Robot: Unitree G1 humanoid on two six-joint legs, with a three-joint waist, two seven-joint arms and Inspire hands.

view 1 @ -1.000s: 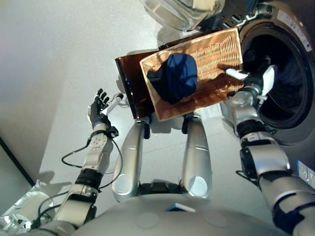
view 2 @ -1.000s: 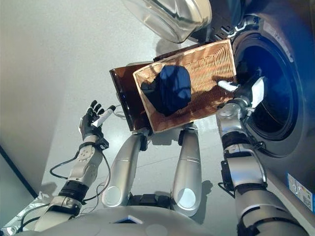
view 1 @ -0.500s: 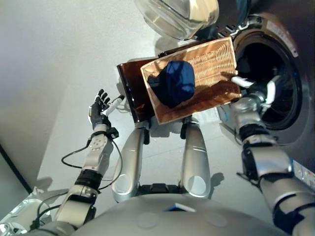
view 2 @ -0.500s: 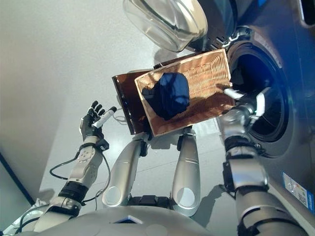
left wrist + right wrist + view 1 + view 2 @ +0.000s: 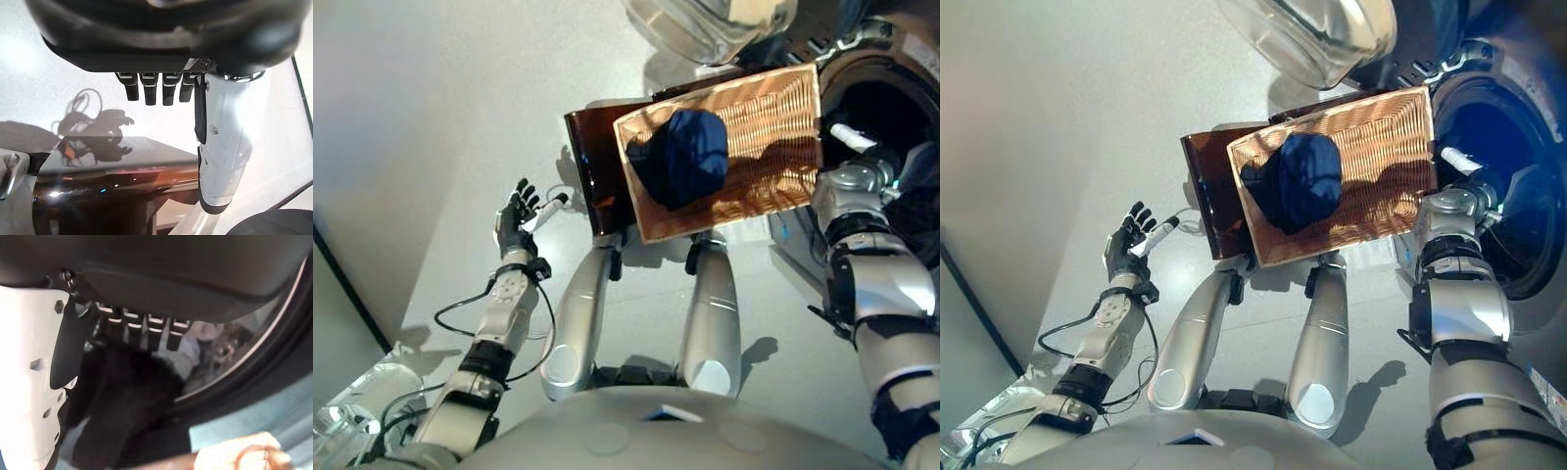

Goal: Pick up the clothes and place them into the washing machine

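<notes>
The right hand reaches into the washer, fingers open beside a dark garment, while the left hand hovers spread beside the basket holding blue clothes.

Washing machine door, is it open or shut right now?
Open. The glass door is swung clear of the washing machine's dark drum opening, where the right hand reaches.

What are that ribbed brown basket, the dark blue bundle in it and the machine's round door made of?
The basket looks like woven wicker or rattan: fine parallel ribs, warm tan sheen. The dark blue bundle is soft cloth, crumpled in matte folds. The washing machine's door appears to be clear glass or plastic in a pale rim, since it is see-through and glossy; which one cannot be told.
</notes>
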